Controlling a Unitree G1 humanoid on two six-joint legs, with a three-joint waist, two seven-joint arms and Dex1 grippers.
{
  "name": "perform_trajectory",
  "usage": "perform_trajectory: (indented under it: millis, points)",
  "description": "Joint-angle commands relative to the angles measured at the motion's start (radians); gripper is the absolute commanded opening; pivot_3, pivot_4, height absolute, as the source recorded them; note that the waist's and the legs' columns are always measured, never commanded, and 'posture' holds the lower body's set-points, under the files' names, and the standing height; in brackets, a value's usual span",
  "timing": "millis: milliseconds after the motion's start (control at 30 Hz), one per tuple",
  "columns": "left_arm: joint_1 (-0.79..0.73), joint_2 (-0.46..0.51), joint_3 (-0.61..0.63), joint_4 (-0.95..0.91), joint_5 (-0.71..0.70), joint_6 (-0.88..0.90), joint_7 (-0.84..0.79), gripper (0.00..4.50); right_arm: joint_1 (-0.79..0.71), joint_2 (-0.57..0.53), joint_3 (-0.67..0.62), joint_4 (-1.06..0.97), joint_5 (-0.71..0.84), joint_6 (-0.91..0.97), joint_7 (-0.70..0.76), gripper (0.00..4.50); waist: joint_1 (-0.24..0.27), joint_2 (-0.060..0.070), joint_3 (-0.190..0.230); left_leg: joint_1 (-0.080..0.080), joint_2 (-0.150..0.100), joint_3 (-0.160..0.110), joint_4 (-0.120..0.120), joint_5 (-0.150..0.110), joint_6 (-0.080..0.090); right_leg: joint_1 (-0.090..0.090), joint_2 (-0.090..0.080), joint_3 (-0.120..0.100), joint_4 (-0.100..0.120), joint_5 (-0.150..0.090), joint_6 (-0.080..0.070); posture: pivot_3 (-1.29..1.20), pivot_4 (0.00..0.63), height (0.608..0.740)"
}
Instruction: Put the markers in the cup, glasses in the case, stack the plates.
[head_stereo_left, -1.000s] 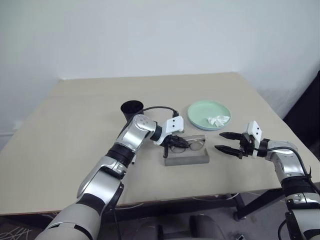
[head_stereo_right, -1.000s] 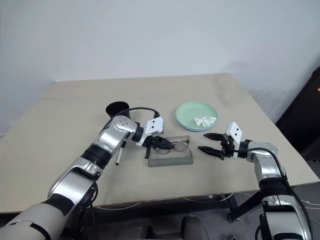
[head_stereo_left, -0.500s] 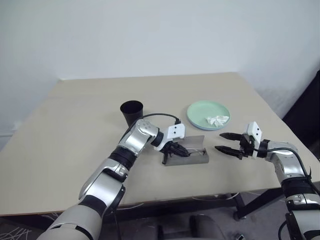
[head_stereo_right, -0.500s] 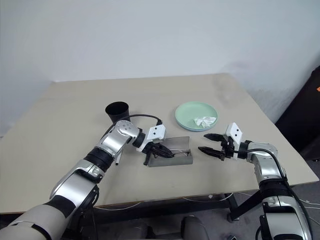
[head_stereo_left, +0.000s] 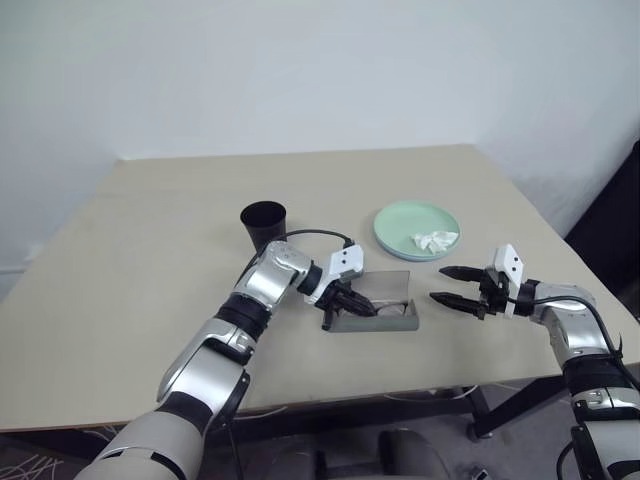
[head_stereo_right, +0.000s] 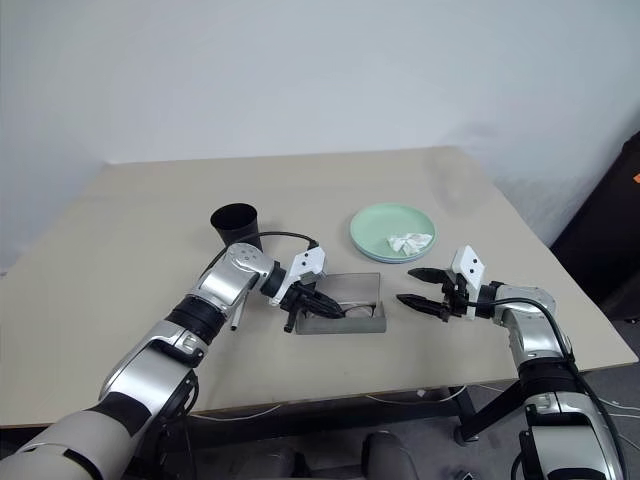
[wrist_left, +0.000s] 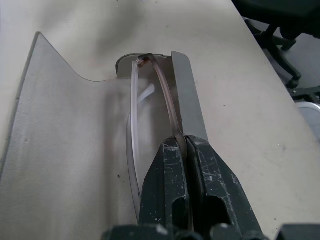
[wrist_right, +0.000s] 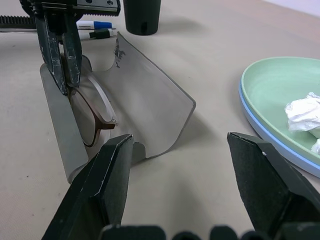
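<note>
Glasses going into the case

Right wrist view shows 2 markers (wrist_right: 95, 29) beside the cup (wrist_right: 142, 15); left end effector (head_stereo_right: 303, 306) clamps glasses (wrist_right: 95, 112) inside the case (head_stereo_right: 345, 315); right end effector (head_stereo_right: 418, 287) spread apart.

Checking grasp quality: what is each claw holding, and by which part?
Left claw is shut on the glasses, pinching the frame's rim inside the case. Right claw is open, empty.

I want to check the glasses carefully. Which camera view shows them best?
The right wrist view: the glasses sit in the open case, pinched by the left gripper, one lens clear. The left wrist view gives only part of the frame at the fingertips. In the eye views they are tiny.
</note>
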Motion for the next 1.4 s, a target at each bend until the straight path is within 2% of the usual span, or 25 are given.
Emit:
perform_trajectory:
  millis: [33, 133, 267, 667, 867, 1000, 1067, 1400]
  points:
    - [-0.005, -0.003, -0.023, 0.040, 0.042, -0.042, 0.013, 0.04, -0.029, 0.000, -0.007, -0.009, 0.000, -0.017, 0.002, 3.26, 0.000, 0.000, 0.000, 0.000, 0.000, 0.000, 0.000, 0.000, 0.000, 0.000, 0.000, 0.000, 0.000, 0.000, 0.000, 0.00, 0.000, 0.740]
    - [-0.013, -0.011, -0.017, 0.064, 0.046, -0.057, 0.028, 0.74, -0.028, 0.001, -0.009, -0.012, -0.002, -0.016, 0.002, 3.26, 0.000, 0.000, 0.000, 0.000, 0.000, 0.000, 0.000, 0.000, 0.000, 0.001, 0.000, 0.000, 0.000, 0.000, 0.000, 0.00, 0.000, 0.740]
    - [-0.022, -0.020, -0.003, 0.086, 0.048, -0.082, 0.049, 2.06, -0.026, 0.001, -0.010, -0.014, -0.004, -0.016, 0.002, 3.26, 0.000, 0.000, 0.000, 0.000, 0.000, 0.000, 0.000, 0.000, 0.000, 0.001, 0.000, 0.000, 0.000, 0.000, 0.000, 0.00, 0.000, 0.740]
    - [-0.092, -0.052, 0.110, 0.047, -0.016, -0.083, 0.103, 2.06, -0.040, 0.006, -0.006, -0.006, -0.008, -0.016, 0.004, 3.26, 0.001, -0.001, 0.000, -0.001, 0.000, 0.000, 0.002, 0.000, 0.000, 0.000, -0.001, 0.000, 0.000, 0.000, 0.000, 0.00, 0.000, 0.740]
    - [-0.151, -0.067, 0.157, 0.119, 0.001, -0.158, 0.226, 2.06, -0.042, 0.011, -0.006, -0.003, -0.011, -0.018, 0.004, 3.26, 0.000, -0.001, 0.000, -0.001, 0.000, 0.000, 0.001, 0.000, 0.001, 0.000, 0.000, 0.000, 0.000, 0.000, 0.000, 0.00, 0.000, 0.740]
    - [-0.186, -0.076, 0.187, 0.187, -0.004, -0.178, 0.286, 0.83, -0.039, 0.011, -0.007, -0.008, -0.011, -0.017, 0.003, 3.26, 0.000, -0.001, 0.000, -0.001, 0.000, 0.000, 0.001, 0.000, 0.001, 0.000, 0.000, 0.000, 0.000, 0.000, 0.000, 0.00, 0.000, 0.740]
    - [-0.201, -0.076, 0.187, 0.230, 0.016, -0.201, 0.321, 0.07, -0.039, 0.011, -0.008, -0.008, -0.010, -0.018, 0.003, 3.26, 0.000, -0.001, 0.000, -0.001, 0.000, 0.000, 0.001, 0.000, 0.001, 0.000, 0.000, 0.000, 0.000, 0.000, 0.000, 0.00, 0.000, 0.740]
    - [-0.230, -0.085, 0.150, 0.417, 0.117, -0.277, 0.408, 0.03, -0.032, -0.006, -0.029, -0.064, 0.046, 0.050, 0.062, 3.26, 0.001, -0.001, 0.000, -0.001, -0.001, 0.001, 0.001, 0.000, 0.001, 0.000, 0.000, -0.001, 0.000, 0.000, 0.000, 0.00, 0.000, 0.740]
